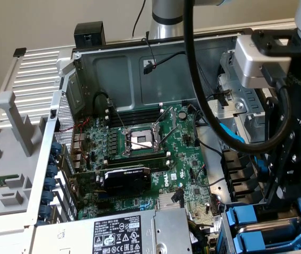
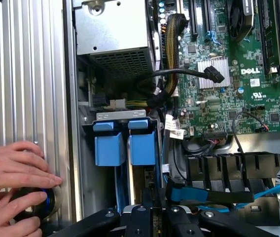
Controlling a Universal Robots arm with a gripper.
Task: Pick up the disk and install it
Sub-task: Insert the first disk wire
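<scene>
Wrist view has the tool (image 2: pixel 149 196) right at the blue-framed disk (image 2: pixel 142 148) in its bay (image 2: pixel 122 116); its grip cannot be told.

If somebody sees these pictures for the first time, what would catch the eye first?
Most likely the open computer case, with its green motherboard in the middle of the exterior view. Next, the bright blue carriers at that view's lower right, with the gripper just above them. In the wrist view, a person's hands rest on the ribbed panel.
</scene>
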